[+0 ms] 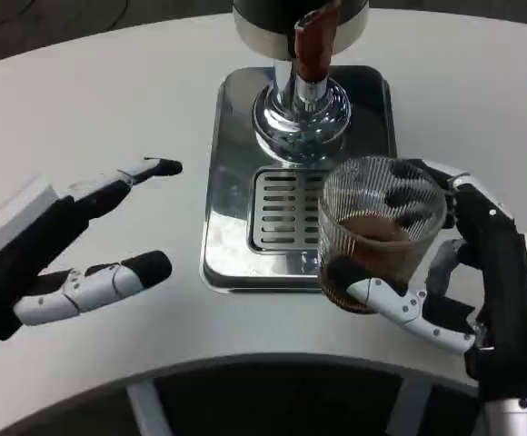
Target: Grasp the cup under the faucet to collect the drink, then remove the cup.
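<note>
the right hand point(454, 272) grasps the ribbed glass cup point(377, 232), fingers wrapped round its wall, brown drink inside. the cup is held above the near right corner of the steel drip tray point(236, 182), right of the grate point(286, 209) and nearer than the faucet point(311, 54). advice: keep the cup upright, draw it away level and slowly, clear of the tray edge. the left hand point(73, 245) is released, fingers spread, over the white table point(91, 100). dark floor beyond.
</note>
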